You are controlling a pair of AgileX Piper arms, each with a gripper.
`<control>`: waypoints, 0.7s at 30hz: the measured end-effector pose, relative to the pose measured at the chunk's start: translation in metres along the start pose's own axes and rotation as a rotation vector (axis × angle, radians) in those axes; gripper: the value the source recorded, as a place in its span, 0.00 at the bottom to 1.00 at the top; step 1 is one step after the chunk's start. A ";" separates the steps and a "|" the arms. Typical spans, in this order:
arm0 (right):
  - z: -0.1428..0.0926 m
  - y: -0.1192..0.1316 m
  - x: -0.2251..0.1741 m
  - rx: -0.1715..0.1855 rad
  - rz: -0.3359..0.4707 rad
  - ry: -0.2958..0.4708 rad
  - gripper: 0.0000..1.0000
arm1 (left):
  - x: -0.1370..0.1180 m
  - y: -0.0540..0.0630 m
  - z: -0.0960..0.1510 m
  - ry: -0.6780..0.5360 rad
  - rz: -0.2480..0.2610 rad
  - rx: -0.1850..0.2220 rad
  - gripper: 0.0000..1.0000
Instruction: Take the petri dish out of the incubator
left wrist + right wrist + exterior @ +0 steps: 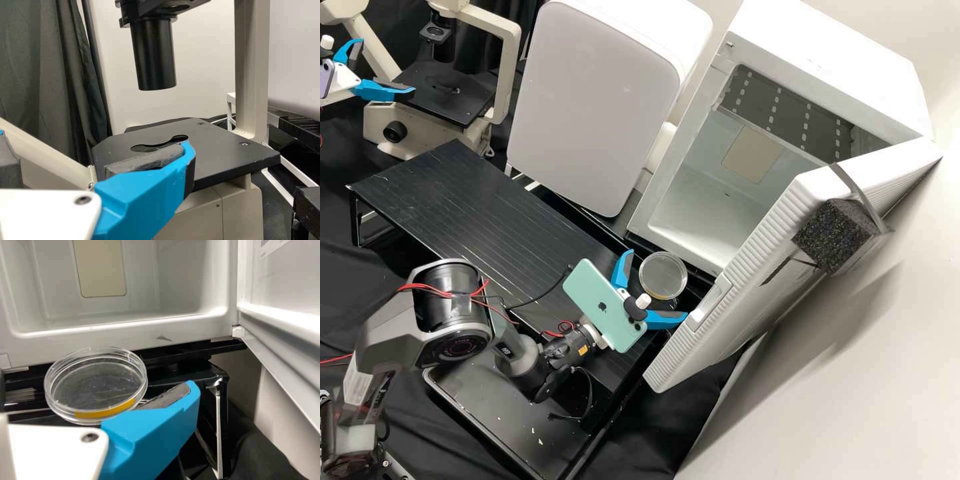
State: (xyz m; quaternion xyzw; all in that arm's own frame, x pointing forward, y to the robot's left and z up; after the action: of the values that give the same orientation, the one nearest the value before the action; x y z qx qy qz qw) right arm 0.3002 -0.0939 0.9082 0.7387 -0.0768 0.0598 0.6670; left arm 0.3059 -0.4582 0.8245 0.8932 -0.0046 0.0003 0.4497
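The clear round petri dish, with a yellow strip on its rim, appears level on the black stand just outside the white incubator, whose door hangs wide open. Around its near side my right gripper stands open, a small gap showing to each finger. The right wrist view has the petri dish before the incubator's lower lip, within the spread of my right gripper. At the upper left, my left gripper is open beside the microscope; in its own view, my left gripper has nothing between its fingers.
The incubator door rises just right of my right gripper. A white appliance stands left of the incubator, behind the long black stand. The microscope's stage is close beyond my left gripper. A black tray lies at the front.
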 end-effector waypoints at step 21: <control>-0.002 0.021 0.006 -0.021 0.044 0.030 1.00 | 0.000 0.000 0.000 0.000 0.000 0.000 1.00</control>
State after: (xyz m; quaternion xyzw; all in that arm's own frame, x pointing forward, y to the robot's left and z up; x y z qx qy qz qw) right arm 0.3025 -0.0947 0.9304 0.7289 -0.0836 0.0845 0.6743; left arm 0.3059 -0.4582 0.8245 0.8932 -0.0046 0.0003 0.4497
